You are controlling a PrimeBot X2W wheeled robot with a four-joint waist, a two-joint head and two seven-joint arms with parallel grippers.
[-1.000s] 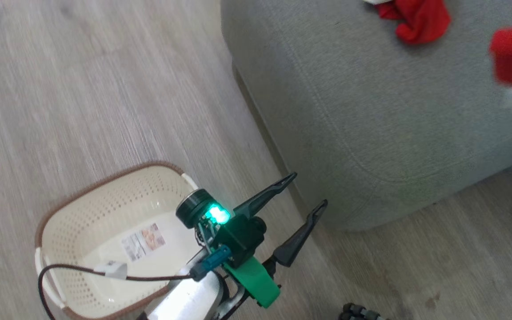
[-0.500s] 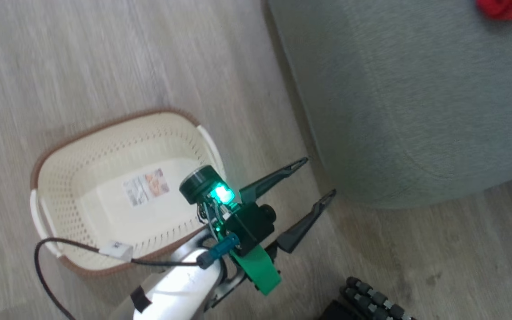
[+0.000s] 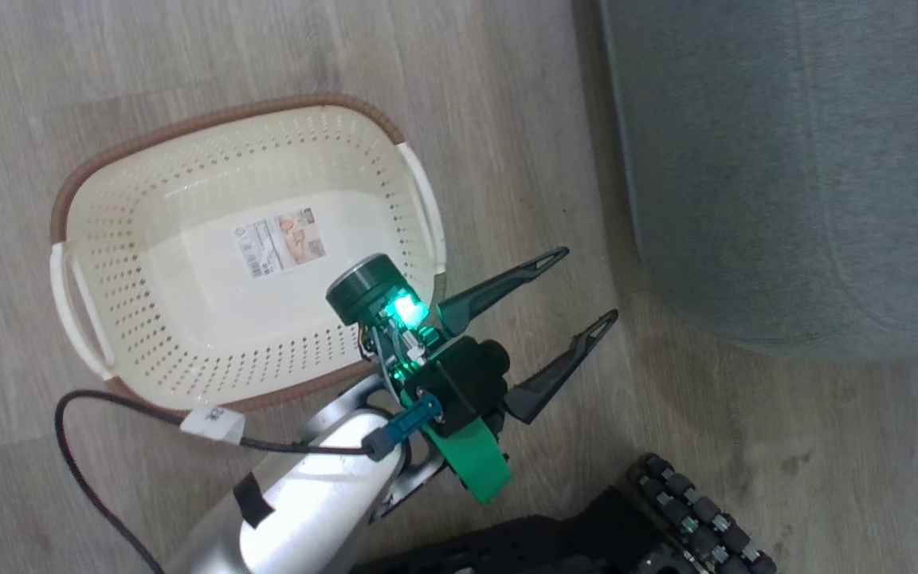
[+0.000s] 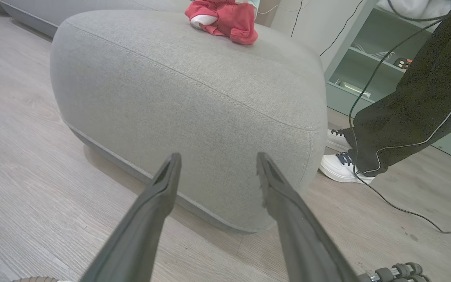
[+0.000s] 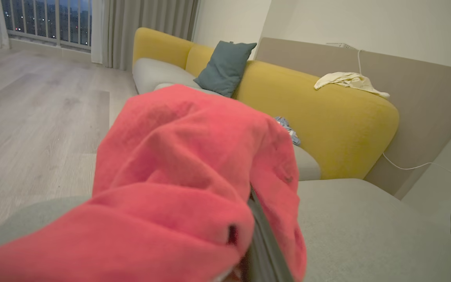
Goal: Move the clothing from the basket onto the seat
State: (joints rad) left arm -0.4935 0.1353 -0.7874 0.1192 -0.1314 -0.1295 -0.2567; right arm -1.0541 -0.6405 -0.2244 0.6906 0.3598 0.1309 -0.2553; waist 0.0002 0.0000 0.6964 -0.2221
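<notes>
The basket [image 3: 212, 119] stands empty as the right gripper [image 5: 255, 235] pinches red clothing [image 5: 178, 164] above the seat [image 5: 366, 227], release likely next; the left gripper [image 3: 586, 285] hangs spread, holding nothing.

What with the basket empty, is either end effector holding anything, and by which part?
Right end effector: red clothing, bunched over its fingers; gripped part hidden. Left end effector: empty.

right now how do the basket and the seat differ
The basket is cream perforated plastic with a brown rim; the seat is grey fabric with a stitched seam. The basket is much smaller than the seat. The basket is empty but for a paper label; the seat has red clothing lying on top. Both have rounded corners and stand on the wood floor.
</notes>
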